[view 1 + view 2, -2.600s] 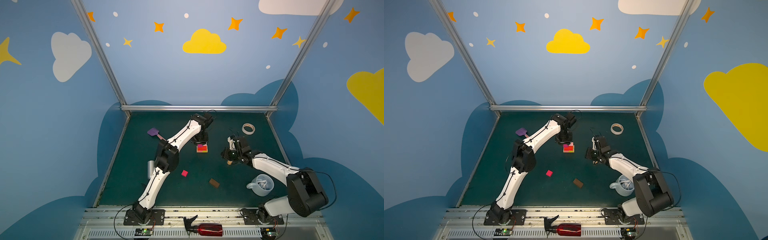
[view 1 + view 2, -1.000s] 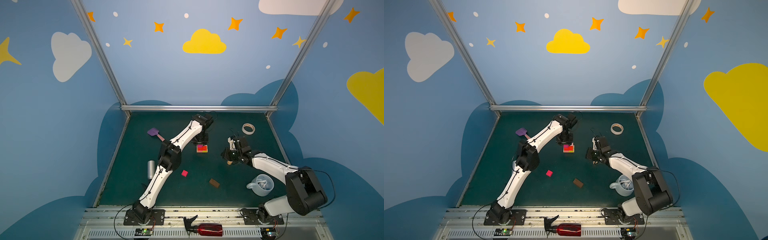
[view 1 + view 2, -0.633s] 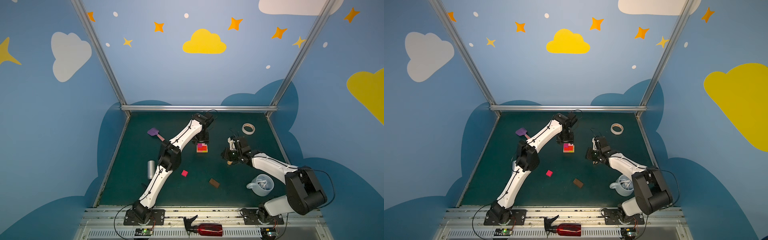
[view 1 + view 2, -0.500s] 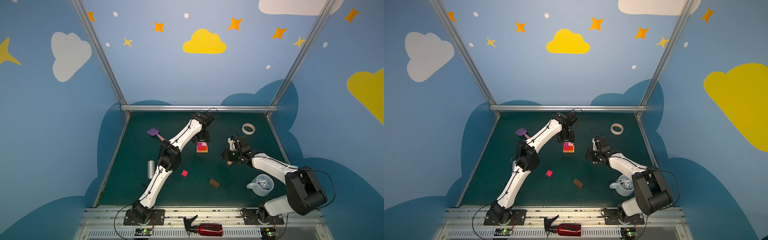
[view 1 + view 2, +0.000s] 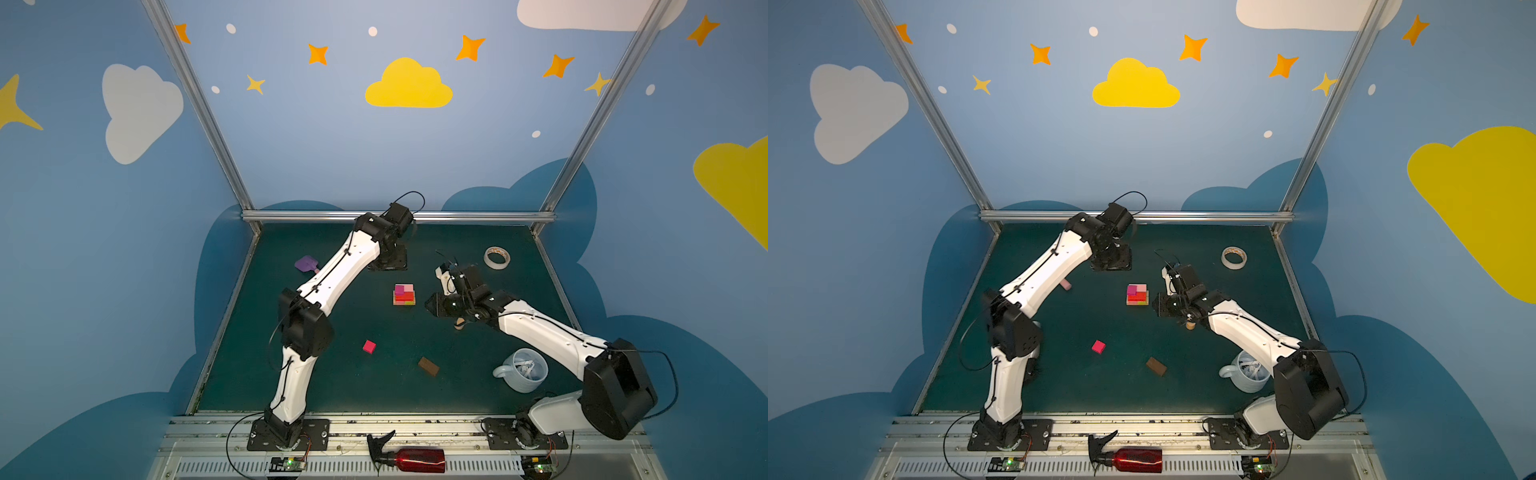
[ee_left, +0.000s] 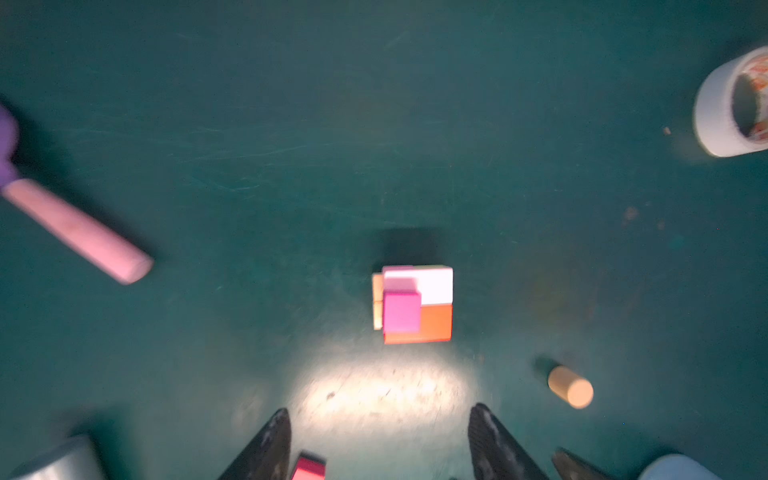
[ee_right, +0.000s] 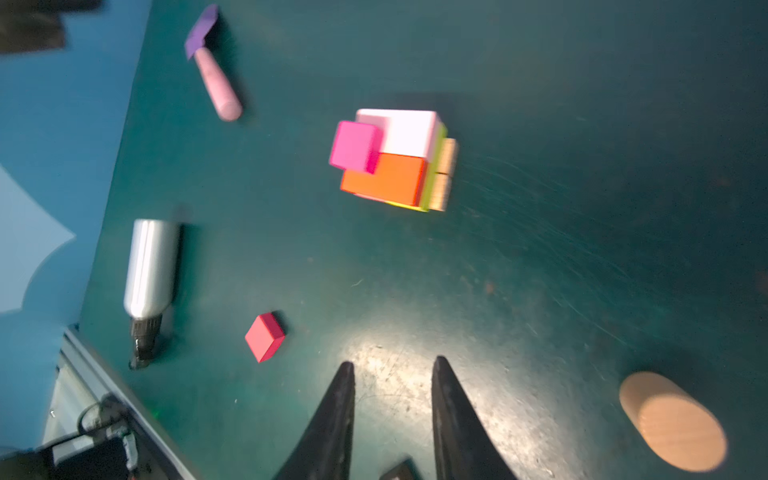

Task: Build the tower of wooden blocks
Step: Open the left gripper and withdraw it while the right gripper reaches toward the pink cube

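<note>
Left arm [image 5: 332, 282] stretched to the back, left gripper [image 6: 378, 444] pointing down, jaws wide, empty, right arm [image 5: 540, 332] low, right gripper [image 7: 392, 411] jaws slightly parted, empty

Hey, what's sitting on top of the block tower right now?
One magenta square sits on a corner of the tower, overlapping the light pink block and the orange block. Whatever lies beneath it is covered.

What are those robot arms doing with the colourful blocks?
They are building a small block tower, with a pink square on top. The left hand and the right hand are both open and empty. A red square, a brown block and a tan peg lie loose on the table, not yet stacked.
</note>
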Controlling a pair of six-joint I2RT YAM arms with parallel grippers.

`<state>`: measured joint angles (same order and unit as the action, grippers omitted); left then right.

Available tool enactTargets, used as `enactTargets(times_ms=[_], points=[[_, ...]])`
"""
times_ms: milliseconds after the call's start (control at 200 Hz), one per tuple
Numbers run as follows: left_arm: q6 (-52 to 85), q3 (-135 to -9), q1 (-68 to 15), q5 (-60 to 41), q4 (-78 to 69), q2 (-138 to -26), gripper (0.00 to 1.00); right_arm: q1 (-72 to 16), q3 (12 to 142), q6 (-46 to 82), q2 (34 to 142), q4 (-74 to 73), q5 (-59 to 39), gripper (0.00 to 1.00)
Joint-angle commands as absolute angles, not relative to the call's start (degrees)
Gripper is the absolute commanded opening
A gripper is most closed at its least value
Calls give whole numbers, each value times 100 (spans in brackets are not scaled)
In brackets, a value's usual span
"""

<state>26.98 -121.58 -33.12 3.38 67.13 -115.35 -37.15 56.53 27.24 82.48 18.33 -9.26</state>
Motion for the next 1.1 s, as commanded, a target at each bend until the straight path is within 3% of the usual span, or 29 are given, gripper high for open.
enactTargets(times_ms=[0,370,776,1096], points=[[2828,-11084,-3188,547,5882,-10727,67,-4040,6040,2234,8466,2466,-849,41],[3553,-7286,-2885,1258,4353,-7656,65,-5456,7661,928,9933,3517,-995,66],[3561,-5640,-2732,2222,3996,-4912,64,-6151,9386,-153,11755,4586,-929,68],[3611,-5451,-2707,2303,4213,-4390,65,-6175,9779,-518,12327,4795,-769,67]])
